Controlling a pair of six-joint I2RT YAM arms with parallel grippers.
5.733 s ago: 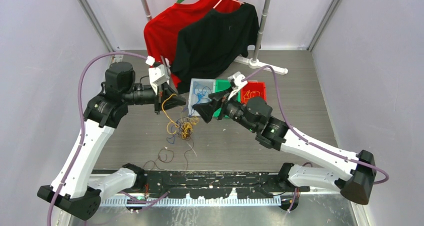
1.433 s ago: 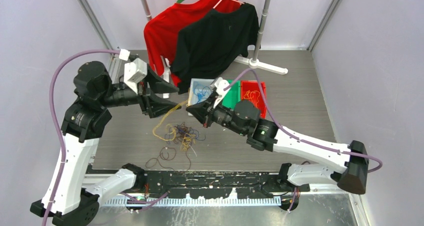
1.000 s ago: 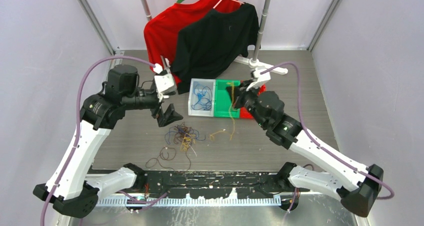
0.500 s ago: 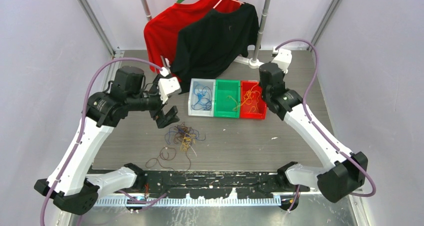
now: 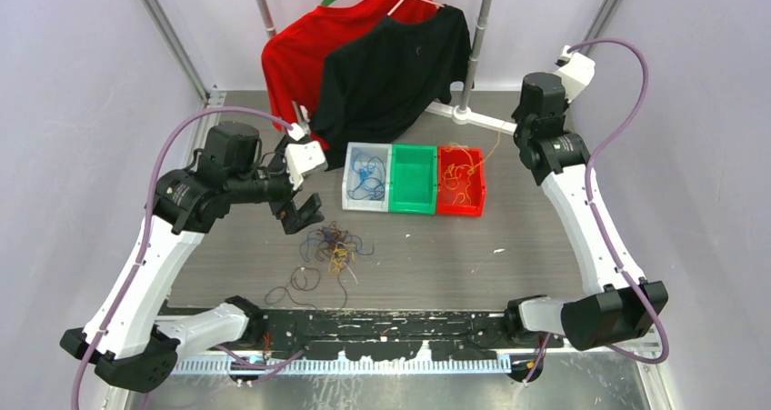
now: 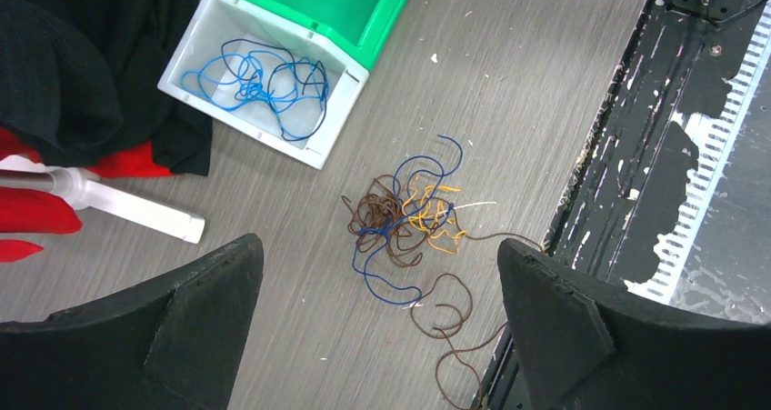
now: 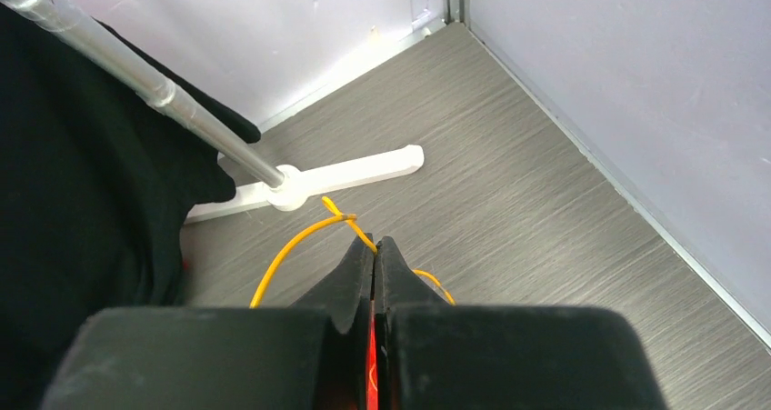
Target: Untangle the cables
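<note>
**Two-arm cable-sorting station, read from the arm bases outward.** Nearest the bases, a loose dark brown cable [image 5: 295,289] is lying in loops on the grey table [image 5: 545,246]. It is lying just beside a tangle of cables [image 6: 405,219] in which blue, dark brown and yellow-orange strands are crossing one another. The left gripper [image 5: 303,213] is hovering by the tangle's far left side with its jaws spread wide and nothing between them. In the left wrist view the tangle is showing between the two black fingers [image 6: 182,328] and touching neither. Farther back, three bins are standing side by side in a row. These are a white bin [image 6: 238,124] holding a coiled blue cable [image 6: 264,83], a green bin [image 5: 414,178], and a red bin [image 5: 459,210] holding yellow-orange cables [image 5: 459,175]. Beyond the red bin, to its far right, the right gripper [image 7: 375,246] is hanging raised with its jaws pressed together on a single yellow-orange cable [image 7: 300,235]. That cable is running from the fingertips down toward the red bin. At the rear, a clothes rack [image 5: 486,121] is carrying a black shirt [image 5: 391,69] and a red shirt [image 5: 291,60].
</note>
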